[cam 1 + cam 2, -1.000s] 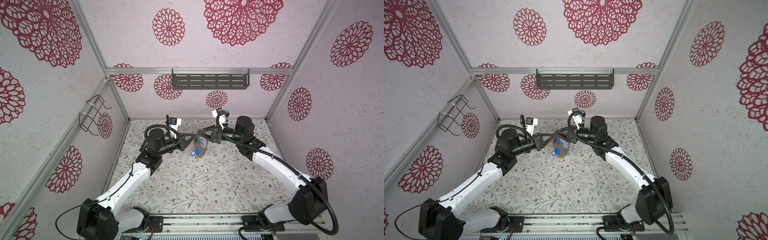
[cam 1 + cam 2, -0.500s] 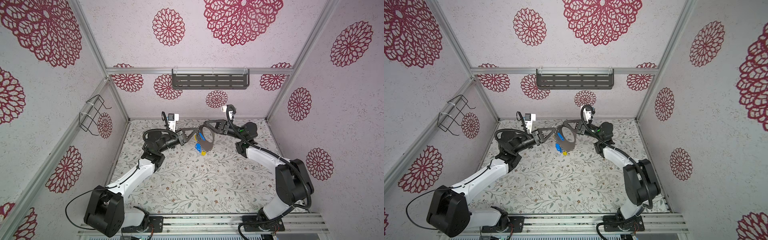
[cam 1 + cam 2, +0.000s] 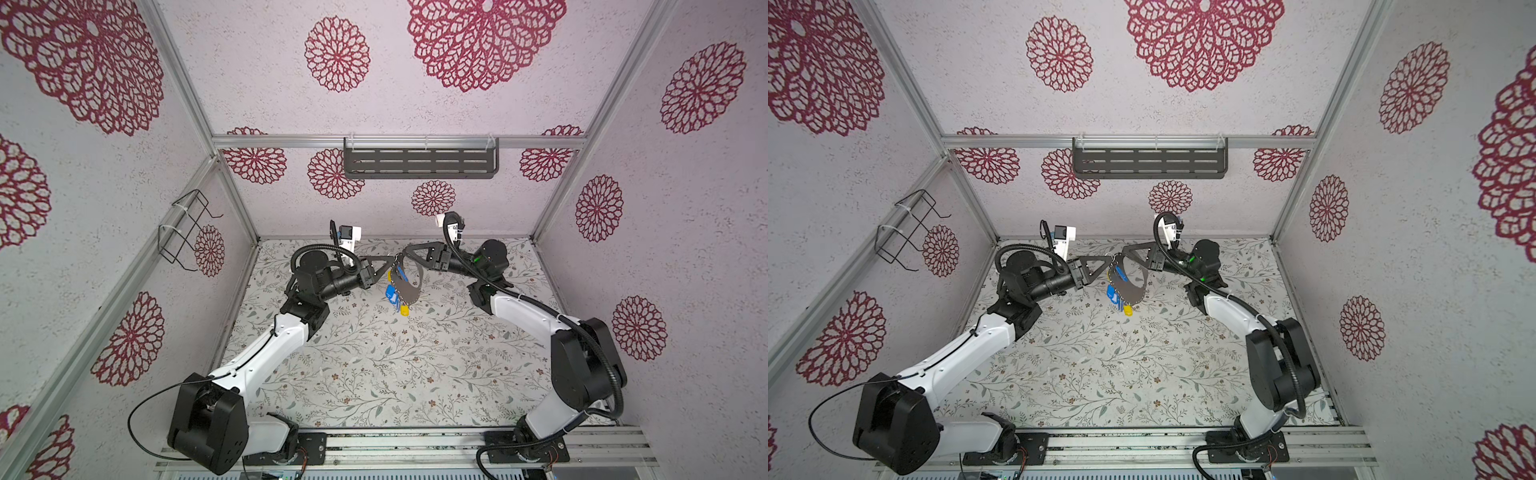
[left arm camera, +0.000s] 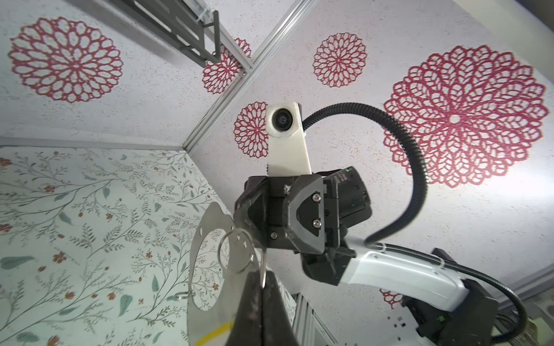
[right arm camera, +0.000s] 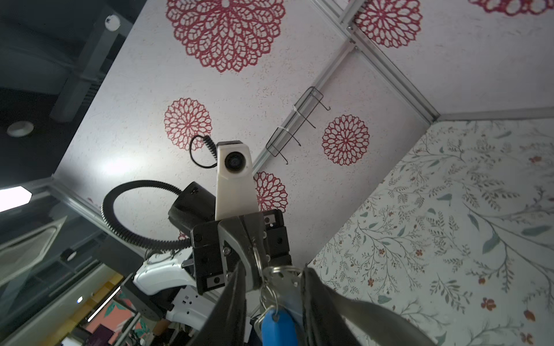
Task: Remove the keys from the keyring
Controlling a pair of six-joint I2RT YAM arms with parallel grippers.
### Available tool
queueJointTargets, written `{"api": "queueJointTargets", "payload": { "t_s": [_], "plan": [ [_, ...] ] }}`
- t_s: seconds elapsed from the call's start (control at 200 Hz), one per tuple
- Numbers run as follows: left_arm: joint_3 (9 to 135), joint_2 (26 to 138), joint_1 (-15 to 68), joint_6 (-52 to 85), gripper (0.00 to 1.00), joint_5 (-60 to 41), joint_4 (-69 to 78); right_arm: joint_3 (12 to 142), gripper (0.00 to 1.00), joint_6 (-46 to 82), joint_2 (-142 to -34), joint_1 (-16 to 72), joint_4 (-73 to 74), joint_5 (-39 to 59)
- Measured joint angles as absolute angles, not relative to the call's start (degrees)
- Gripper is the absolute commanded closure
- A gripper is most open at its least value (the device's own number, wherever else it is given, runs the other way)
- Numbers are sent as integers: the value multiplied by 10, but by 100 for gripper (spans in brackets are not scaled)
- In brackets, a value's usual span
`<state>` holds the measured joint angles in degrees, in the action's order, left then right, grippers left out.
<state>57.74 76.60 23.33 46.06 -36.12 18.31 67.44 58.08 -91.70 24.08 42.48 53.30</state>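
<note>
Left end effector [image 3: 392,261] on blue-yellow keys [image 3: 390,292], flat grey keyring [image 3: 411,293]

Pale textured walls [image 3: 249,83] with crimson floral medallions [image 3: 337,54] surround a leaf-patterned bench [image 3: 395,374], carrying a dark slotted shelf [image 3: 419,163] and black wire rack [image 3: 183,232].

We find no text, brand, number or sign that we can read. Behind the right gripper [image 3: 409,252], the black housing [image 4: 350,191] carries a few pale marks, too small for us to make out. The blue and yellow keys [image 3: 391,293] hanging near that gripper show us label faces, but nothing on them is legible.
</note>
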Motion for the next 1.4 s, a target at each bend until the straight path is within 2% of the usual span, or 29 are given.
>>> {"api": "queueJointTargets", "payload": {
  "t_s": [0.095,0.195,0.31,0.425,0.595,0.726,0.931,1.176,1.261,1.326,1.396],
  "plan": [
    [596,756,234,402,100,-343,106,743,81,425,-884,244,207,480],
    [615,750,234,320,100,-329,28,821,87,286,-871,246,43,439],
    [625,748,234,220,100,-313,-28,880,90,157,-873,254,-84,394],
    [620,748,232,123,100,-293,-50,890,91,79,-883,266,-147,348],
    [575,733,219,-51,100,-345,-46,885,83,26,-907,283,-187,351],
    [579,737,204,-139,100,-402,-74,879,82,-2,-915,309,-203,361],
    [612,762,182,-194,100,-476,-117,818,88,-24,-909,351,-168,362],
    [651,795,168,-223,100,-526,-165,738,88,-32,-860,364,-100,339],
    [655,796,167,-227,100,-531,-177,728,80,-35,-841,367,-78,326],
    [656,796,165,-229,100,-535,-184,723,69,-36,-825,369,-68,313],
    [656,797,163,-229,100,-536,-190,720,69,-43,-809,370,-61,290]
  ]
}}
